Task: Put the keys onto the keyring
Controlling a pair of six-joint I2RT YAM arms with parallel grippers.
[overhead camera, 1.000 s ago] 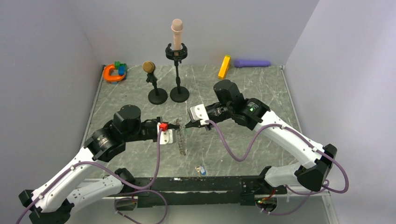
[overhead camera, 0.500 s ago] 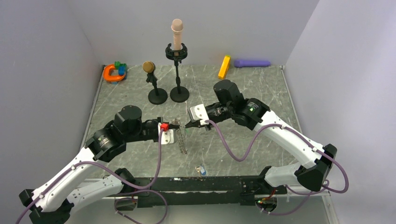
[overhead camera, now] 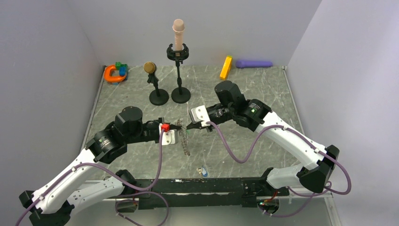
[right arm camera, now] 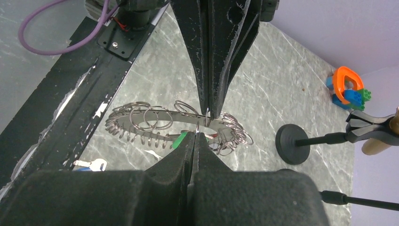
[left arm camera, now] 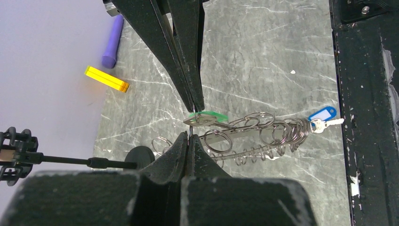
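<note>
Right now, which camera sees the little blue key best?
The left wrist camera: the blue key lies in plain sight, its blue tag and metal blade both clear. The top camera shows it only as a tiny speck. The right wrist camera catches it small, low on the left.

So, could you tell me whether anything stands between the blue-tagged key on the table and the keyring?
Nothing visible does. The blue-tagged key lies alone near the black rail, and only bare table shows between it and the keyring.
</note>
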